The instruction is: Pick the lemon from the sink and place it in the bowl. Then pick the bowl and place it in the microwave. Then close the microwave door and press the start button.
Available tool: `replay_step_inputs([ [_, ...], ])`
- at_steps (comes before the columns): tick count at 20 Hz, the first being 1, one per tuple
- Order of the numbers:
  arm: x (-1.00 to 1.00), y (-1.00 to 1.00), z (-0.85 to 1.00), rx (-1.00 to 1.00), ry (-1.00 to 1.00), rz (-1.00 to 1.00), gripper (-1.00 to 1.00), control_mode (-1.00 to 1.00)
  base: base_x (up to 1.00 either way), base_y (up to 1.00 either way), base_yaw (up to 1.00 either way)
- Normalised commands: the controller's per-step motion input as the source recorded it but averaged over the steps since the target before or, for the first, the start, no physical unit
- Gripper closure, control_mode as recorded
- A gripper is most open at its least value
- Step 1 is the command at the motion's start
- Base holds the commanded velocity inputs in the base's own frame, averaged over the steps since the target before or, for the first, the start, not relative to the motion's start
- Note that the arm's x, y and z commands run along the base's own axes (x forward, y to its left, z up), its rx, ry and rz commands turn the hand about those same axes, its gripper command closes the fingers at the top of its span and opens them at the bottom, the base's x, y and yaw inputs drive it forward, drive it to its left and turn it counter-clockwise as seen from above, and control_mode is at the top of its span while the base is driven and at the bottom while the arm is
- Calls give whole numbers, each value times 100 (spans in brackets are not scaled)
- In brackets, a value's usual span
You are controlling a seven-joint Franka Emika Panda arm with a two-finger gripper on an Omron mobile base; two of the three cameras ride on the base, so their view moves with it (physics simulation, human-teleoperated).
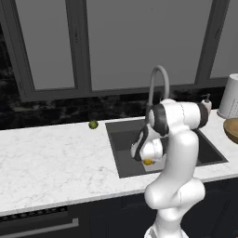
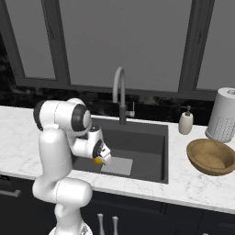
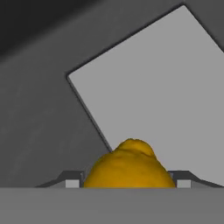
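From the left base view, the white arm bends down over the sink (image 1: 211, 153), and its wrist hides much of the basin floor. The pincer (image 1: 148, 161) is low inside the basin, and only a small piece of the lemon (image 1: 148, 162) shows under the hand; the fingers themselves are too covered to make out. A small green fruit (image 1: 93, 124) lies on the marble desk (image 1: 51, 162), just beside the left rim of the sink. The arched tap (image 1: 158, 81) rises behind the arm. At the right edge, a wooden bowl (image 1: 231, 130) and a white paper towel roll (image 1: 229, 96) are both cut off by the frame.

From the right base view, the pincer (image 2: 99, 160) is at the near left part of the sink (image 2: 153, 153), with the lemon (image 2: 98, 160) as a yellow spot at its tip, next to the pale grey patch (image 2: 117, 165) on the floor. The bowl (image 2: 210, 156) stands whole on the desk (image 2: 202, 186) to the right of the sink, well apart from the lemon. A soap dispenser (image 2: 186, 122) and the towel roll (image 2: 222, 114) stand behind it.

In the hand view, the lemon (image 3: 130, 168) sits between the two finger tips (image 3: 72, 181), which press against its sides, so the pincer (image 3: 128, 183) is clamped on it. The lower part of the fruit is cut off. I cannot tell if it touches the sink floor (image 3: 39, 127) or is lifted.
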Motion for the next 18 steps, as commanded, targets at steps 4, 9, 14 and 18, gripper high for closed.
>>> replay_step_inputs([
  [4,-21,15,100,0,-11,-4,100,-100,0,0,0],
  [9,-6,4,100,0,-2,-6,100,-100,0,0,0],
  [14,-23,0,92,0,0,-10,100,-100,0,0,0],
  [18,-44,-10,67,0,-1,-8,100,-100,0,0,0],
])
